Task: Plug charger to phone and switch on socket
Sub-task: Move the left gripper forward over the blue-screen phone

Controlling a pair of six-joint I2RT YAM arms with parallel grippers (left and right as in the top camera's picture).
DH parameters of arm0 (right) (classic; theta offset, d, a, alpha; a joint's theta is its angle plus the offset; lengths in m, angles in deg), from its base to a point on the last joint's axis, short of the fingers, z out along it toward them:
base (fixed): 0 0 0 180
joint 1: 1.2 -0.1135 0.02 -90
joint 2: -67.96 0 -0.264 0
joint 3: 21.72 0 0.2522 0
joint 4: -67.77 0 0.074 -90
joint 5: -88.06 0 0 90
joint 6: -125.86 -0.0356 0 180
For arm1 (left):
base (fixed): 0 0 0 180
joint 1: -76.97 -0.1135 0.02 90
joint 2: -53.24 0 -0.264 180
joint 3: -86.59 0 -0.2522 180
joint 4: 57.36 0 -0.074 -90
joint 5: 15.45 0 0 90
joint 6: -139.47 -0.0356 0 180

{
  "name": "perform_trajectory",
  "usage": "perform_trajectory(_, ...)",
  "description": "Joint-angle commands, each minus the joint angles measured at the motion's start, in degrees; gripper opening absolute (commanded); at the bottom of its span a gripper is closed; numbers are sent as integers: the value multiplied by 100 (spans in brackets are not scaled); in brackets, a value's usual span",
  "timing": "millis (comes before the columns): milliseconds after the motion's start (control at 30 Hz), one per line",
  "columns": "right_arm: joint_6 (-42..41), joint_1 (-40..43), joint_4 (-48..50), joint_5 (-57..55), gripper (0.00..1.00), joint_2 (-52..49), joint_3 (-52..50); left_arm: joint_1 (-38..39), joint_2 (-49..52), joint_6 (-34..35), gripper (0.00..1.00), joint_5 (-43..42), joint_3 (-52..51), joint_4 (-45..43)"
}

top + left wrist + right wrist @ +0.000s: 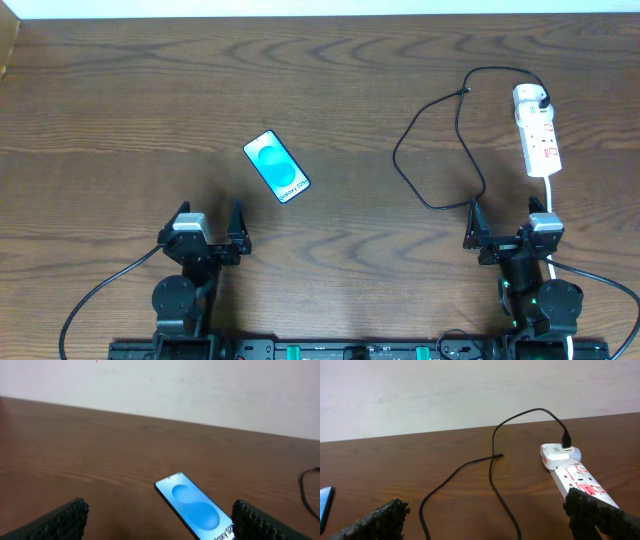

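Overhead, the charger (396, 156) is seen at three o'clock of the phone (277, 167), plugged in; both jaws are spread, empty, presumably awaiting pickup.

The only writing that can be read stands on the phone (196, 508): small lettering at the near end of its blue screen. The left wrist view shows roughly "axy S2" of it before the picture's lower edge cuts it off. The socket (580, 480), well to the right of the phone, carries red printed markings on its white top, too small and blurred to read.
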Motion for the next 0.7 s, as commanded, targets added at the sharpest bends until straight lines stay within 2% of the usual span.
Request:
perform_trajectory(0, 72, 4, -24, -44, 99, 15, -7, -13, 258, 162, 92, -24, 415, 142)
perform_trajectory(400, 72, 4, -24, -44, 99, 15, -7, -13, 2374, 157, 92, 227, 2417, 673)
perform_trajectory(667, 72, 4, -24, -44, 99, 15, -7, -13, 3558, 162, 92, 229, 4210, 1674)
